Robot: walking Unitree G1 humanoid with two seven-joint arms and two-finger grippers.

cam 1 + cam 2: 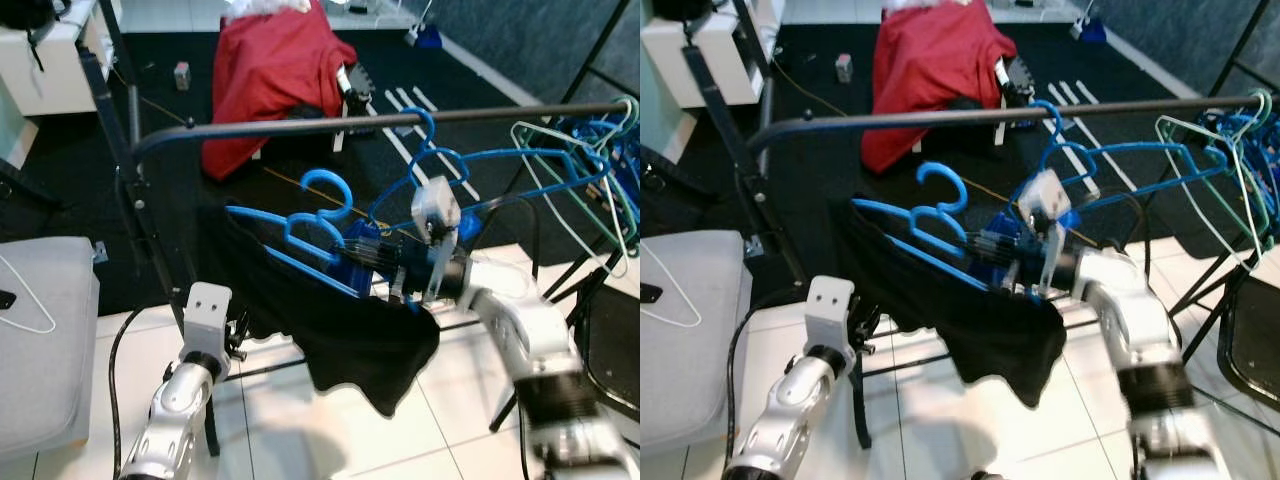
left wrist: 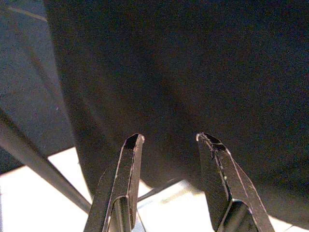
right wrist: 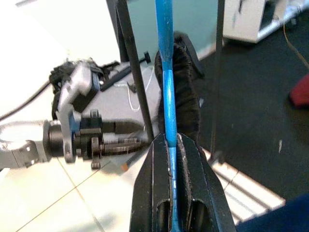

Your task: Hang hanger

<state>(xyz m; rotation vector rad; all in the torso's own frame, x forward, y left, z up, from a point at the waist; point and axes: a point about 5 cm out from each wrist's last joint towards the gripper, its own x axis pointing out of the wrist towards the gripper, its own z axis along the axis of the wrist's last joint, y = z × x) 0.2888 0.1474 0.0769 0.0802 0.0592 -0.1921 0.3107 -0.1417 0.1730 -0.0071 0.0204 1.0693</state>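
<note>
Below rail, blue hanger clamped in right hand.

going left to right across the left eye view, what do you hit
grey cushion → left gripper with open jaws by the black garment → blue hanger carrying that garment → right gripper, jaws shut on the hanger → bunch of hangers on the rail's right end

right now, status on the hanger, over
Right gripper shut on blue hanger with black garment, hook below the rail. Left gripper open, beside the garment. Other hangers on the rail's right end.
</note>
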